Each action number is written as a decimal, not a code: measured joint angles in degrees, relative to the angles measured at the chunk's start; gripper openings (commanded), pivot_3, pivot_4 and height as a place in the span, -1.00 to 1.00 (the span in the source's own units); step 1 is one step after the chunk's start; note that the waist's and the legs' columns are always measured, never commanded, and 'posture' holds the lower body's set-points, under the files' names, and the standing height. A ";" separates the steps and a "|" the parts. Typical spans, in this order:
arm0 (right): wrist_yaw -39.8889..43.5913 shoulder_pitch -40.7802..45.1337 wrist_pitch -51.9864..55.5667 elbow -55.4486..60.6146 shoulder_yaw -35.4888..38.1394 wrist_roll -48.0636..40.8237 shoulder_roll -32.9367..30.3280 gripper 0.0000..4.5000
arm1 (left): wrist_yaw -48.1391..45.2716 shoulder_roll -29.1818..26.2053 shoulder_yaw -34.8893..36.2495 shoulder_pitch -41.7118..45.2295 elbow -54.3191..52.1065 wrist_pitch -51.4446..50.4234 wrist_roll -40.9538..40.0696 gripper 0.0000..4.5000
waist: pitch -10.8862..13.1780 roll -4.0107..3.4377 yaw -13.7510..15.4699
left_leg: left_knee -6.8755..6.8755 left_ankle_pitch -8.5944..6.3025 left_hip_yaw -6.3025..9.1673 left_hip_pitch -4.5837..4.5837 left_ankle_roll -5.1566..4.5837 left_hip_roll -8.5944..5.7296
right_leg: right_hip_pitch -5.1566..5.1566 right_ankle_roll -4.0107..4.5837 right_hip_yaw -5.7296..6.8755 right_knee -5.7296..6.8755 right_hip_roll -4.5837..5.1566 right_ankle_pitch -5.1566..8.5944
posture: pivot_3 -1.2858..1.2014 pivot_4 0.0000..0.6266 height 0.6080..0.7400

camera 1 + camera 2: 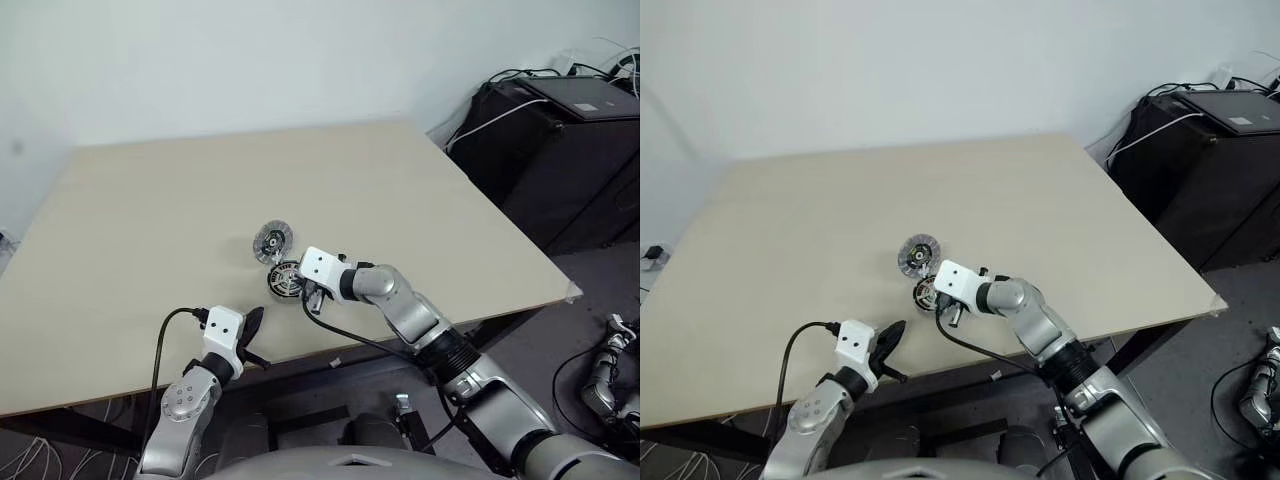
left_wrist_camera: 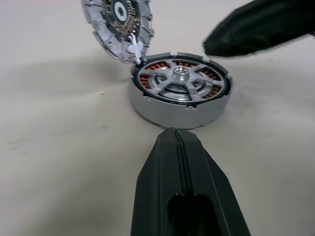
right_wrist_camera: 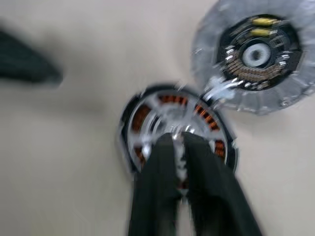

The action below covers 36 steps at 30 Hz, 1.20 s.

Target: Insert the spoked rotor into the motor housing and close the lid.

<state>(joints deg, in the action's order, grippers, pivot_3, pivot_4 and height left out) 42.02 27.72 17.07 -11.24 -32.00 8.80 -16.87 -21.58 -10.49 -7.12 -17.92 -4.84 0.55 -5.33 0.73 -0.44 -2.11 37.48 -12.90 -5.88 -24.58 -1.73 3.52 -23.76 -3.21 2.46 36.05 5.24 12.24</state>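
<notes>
The motor housing [image 2: 172,112] is a grey cup with coppery windings, near the table's front middle [image 1: 285,281]. The spoked rotor [image 2: 180,82] lies seated inside it. The lid [image 2: 118,19] rests just beyond, dark hub face up, its rim touching the housing's far edge [image 1: 271,241]. My right gripper [image 3: 178,138] hovers right over the rotor's hub, its black fingers parted by a narrow gap with nothing between them. My left gripper [image 2: 174,133] is shut and empty, low over the table a short way in front of the housing, pointing at it [image 1: 252,328].
The beige table [image 1: 420,180] stretches wide around the parts, its front edge close behind my left gripper. A black cabinet [image 1: 565,150] with cables and a flat device on top stands off the table's right side.
</notes>
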 measured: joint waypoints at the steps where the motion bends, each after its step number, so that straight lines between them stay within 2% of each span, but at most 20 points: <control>1: 1.08 0.35 -0.65 0.02 -0.81 0.64 -0.66 -0.30 | -0.02 0.11 -0.18 0.18 0.06 0.00 0.00 -1.00 | 0.00 0.00 0.00 | 0.00 0.00 -0.01 0.00 0.00 0.00 | 0.00 0.00 0.00 0.00 -0.01 0.00 | 0.03 -1.00 1.00; 5: 4.29 2.09 -3.24 -0.05 -3.41 3.27 -1.38 0.28 | 0.01 0.24 -0.22 0.53 0.12 0.06 0.00 -1.00 | 0.00 0.01 0.07 | 0.02 0.01 -0.03 0.00 0.02 0.00 | 0.01 0.00 0.01 0.01 -0.03 0.00 | 0.03 -1.00 1.00; 26: 10.74 7.44 -9.58 -13.60 -5.32 9.07 0.71 0.28 | 1.52 1.75 -0.27 -0.79 0.35 1.24 0.16 -1.00 | 0.00 0.03 0.14 | 0.12 0.01 -0.08 -0.01 0.02 0.00 | 0.04 0.01 0.02 0.06 -0.02 -0.01 | 0.03 -1.00 1.00; 29: 11.26 8.36 -10.40 -15.07 -5.32 9.32 0.97 0.00 | 1.61 1.94 -0.27 -0.93 0.35 1.27 0.17 -1.00 | 0.00 0.03 0.14 | 0.14 0.01 -0.09 0.00 0.02 0.00 | 0.05 0.01 0.02 0.08 -0.02 -0.01 | 0.03 -1.00 1.00; 35: 12.11 9.45 -10.89 -15.78 -5.02 9.85 0.78 -0.85 | 1.95 2.19 -0.23 -1.11 0.37 1.48 0.19 -1.00 | -0.02 0.02 0.13 | 0.18 0.01 -0.08 0.03 0.02 0.00 | 0.06 0.01 0.01 0.13 -0.02 -0.01 | 0.03 -1.00 1.00; 36: 12.37 9.47 -10.96 -15.80 -5.07 9.85 0.99 -0.94 | 1.98 2.22 -0.23 -1.04 0.39 1.50 0.19 -1.00 | -0.02 0.03 0.10 | 0.18 0.01 -0.07 0.03 0.03 0.01 | 0.06 0.01 0.02 0.15 -0.03 -0.01 | 0.03 -1.00 1.00</control>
<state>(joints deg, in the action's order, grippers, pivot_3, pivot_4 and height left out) 54.40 37.19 6.11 -27.04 -37.07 18.65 -15.88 -19.59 -8.27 -7.35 -18.96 -4.45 2.05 -5.13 0.70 -0.41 -2.02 37.65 -12.89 -5.95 -24.55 -1.70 3.53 -23.70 -3.20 2.48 36.20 5.21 12.23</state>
